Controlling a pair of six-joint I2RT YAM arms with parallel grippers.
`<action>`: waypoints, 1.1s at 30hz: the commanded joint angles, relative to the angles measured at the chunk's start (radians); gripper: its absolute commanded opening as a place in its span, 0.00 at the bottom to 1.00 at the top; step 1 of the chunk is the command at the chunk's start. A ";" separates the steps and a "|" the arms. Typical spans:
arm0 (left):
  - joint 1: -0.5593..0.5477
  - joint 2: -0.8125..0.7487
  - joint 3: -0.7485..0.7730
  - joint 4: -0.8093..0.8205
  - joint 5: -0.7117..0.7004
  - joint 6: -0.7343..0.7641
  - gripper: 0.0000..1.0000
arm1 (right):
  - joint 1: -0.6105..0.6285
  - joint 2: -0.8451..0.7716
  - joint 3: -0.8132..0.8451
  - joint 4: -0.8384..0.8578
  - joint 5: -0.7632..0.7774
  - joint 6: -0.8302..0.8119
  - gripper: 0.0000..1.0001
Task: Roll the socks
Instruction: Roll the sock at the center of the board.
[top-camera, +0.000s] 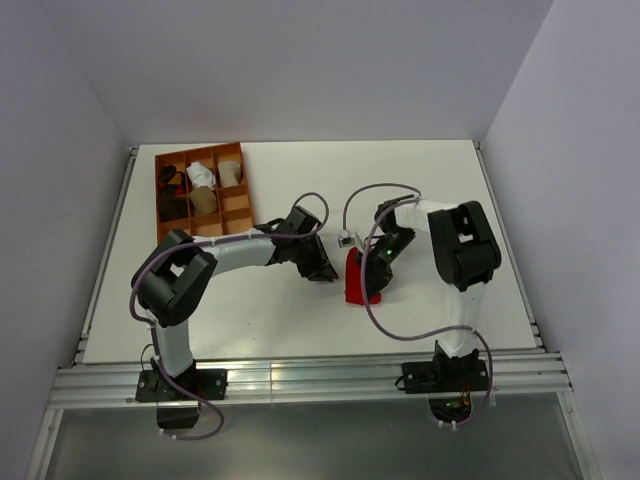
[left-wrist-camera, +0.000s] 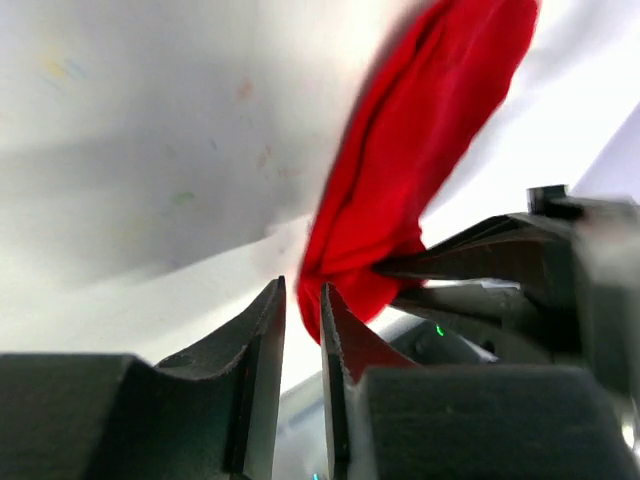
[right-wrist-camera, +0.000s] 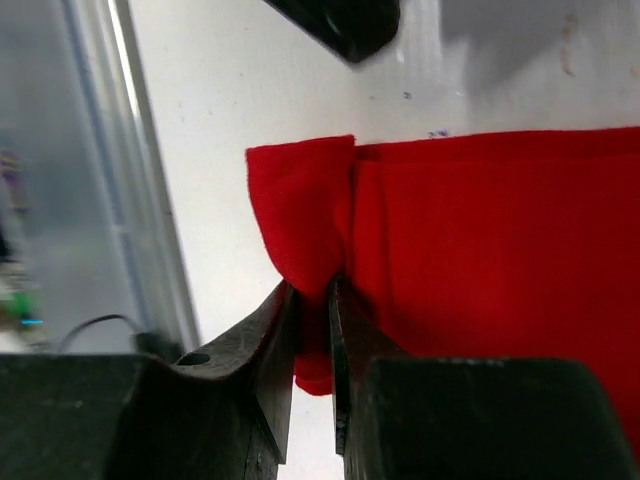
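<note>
A red sock (top-camera: 355, 280) lies bunched on the white table between the two grippers. My right gripper (top-camera: 378, 272) is shut on a fold of the sock's edge; the right wrist view shows the cloth (right-wrist-camera: 480, 230) pinched between its jaws (right-wrist-camera: 312, 288). My left gripper (top-camera: 322, 268) sits just left of the sock, low over the table. In the left wrist view its jaws (left-wrist-camera: 302, 288) are nearly together with nothing between them, and the sock (left-wrist-camera: 420, 150) lies just beyond the tips, with the right gripper's fingers (left-wrist-camera: 470, 262) on it.
An orange divided tray (top-camera: 246, 190) stands at the back left with several rolled socks in it, one of them white (top-camera: 203, 173). The metal rail (top-camera: 310, 375) runs along the table's near edge. Purple cables loop around both arms.
</note>
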 joint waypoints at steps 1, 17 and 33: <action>-0.031 -0.084 -0.006 0.087 -0.244 0.105 0.26 | -0.038 0.148 0.099 -0.183 0.031 -0.043 0.18; -0.159 -0.075 0.039 0.271 0.013 0.916 0.45 | -0.085 0.285 0.239 -0.303 0.046 -0.015 0.20; -0.234 0.086 0.136 0.148 0.119 1.005 0.41 | -0.086 0.305 0.254 -0.318 0.043 -0.006 0.20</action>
